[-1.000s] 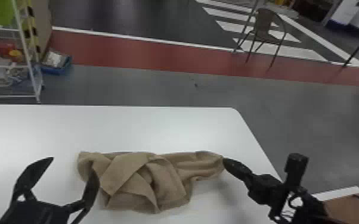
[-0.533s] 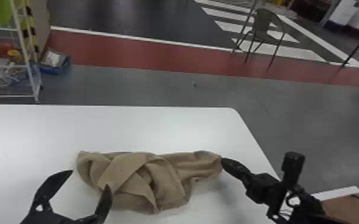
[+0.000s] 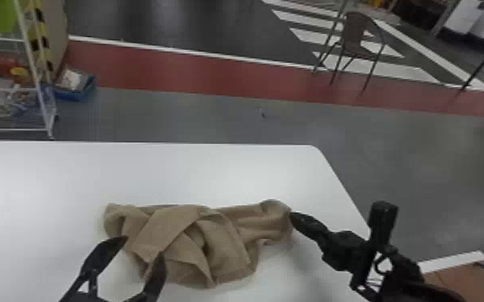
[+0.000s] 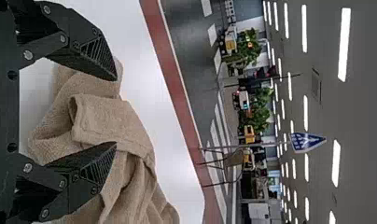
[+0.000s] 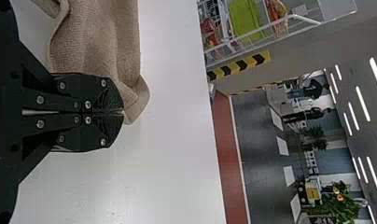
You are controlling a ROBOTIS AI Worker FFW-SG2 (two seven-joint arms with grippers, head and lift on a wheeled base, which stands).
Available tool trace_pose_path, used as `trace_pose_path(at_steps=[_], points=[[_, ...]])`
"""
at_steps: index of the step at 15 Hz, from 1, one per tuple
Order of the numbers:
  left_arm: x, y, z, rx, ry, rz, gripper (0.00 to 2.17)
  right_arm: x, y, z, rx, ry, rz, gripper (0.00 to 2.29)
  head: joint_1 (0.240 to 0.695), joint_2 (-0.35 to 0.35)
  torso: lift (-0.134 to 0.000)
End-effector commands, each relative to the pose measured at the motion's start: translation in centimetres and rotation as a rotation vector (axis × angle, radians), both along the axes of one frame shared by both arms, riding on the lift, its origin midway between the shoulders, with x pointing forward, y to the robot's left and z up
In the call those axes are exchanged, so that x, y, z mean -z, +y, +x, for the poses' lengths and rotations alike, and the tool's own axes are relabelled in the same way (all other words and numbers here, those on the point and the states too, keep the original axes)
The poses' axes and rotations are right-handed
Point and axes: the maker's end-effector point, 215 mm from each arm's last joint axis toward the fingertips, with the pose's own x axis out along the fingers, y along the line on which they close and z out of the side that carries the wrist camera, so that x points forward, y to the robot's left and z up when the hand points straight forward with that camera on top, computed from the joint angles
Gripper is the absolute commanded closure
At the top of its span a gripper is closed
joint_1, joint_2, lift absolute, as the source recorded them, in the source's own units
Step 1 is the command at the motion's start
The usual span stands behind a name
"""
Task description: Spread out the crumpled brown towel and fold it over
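The brown towel (image 3: 221,241) lies crumpled on the white table, with overlapping folds at its middle and a narrower part reaching right. Over its near left part my left gripper (image 3: 142,245) stands open. In the left wrist view the towel (image 4: 107,121) shows a folded flap between and beyond the spread fingers of the left gripper (image 4: 115,111). At the towel's right end is my right gripper (image 3: 292,215). The right wrist view has the right gripper (image 5: 122,112) shut on the edge of the towel (image 5: 95,42), its fingertips pressed together.
The white table (image 3: 213,172) has its rounded far right corner behind the towel. Past the table stand a wire rack (image 3: 32,88) at the left and a chair (image 3: 353,36) at the back right. A brown box-like object (image 3: 462,283) is at the lower right.
My left gripper has moved right and a little nearer the robot, onto the towel's left part, still open. The right gripper and the towel look nearly unchanged.
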Motion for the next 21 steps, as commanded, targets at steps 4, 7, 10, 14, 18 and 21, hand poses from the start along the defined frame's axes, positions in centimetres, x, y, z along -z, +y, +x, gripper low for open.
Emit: trace_pose_path(at_steps=[4, 7, 10, 14, 18, 21], points=[[1.3, -5.1, -1.3, 0.085, 0.037, 0.036, 0.48, 0.2, 0.3, -0.1, -0.007, 0.004, 0.005, 1.65, 0.695, -0.35, -0.123], [2.5, -5.1, 0.1, 0.065, 0.035, 0.062, 0.48, 0.3, 0.7, -0.2, -0.016, 0.001, 0.015, 1.65, 0.695, -0.35, -0.123], [1.9, -4.0, 1.9, 0.021, 0.002, 0.08, 0.48, 0.2, 0.4, -0.3, -0.018, -0.002, 0.015, 1.65, 0.695, -0.35, -0.123], [3.1, -3.6, 2.9, 0.005, 0.025, 0.122, 0.6, 0.4, 0.3, -0.1, -0.02, -0.001, 0.016, 1.65, 0.695, -0.35, -0.123], [3.8, -3.6, 2.7, 0.008, 0.038, 0.134, 0.6, 0.3, -0.1, 0.1, -0.019, -0.002, 0.013, 1.65, 0.695, -0.35, -0.123], [3.4, -3.2, 3.1, -0.002, 0.029, 0.131, 1.44, 0.5, 0.0, 0.1, -0.019, 0.0, 0.018, 1.65, 0.695, -0.35, -0.123]])
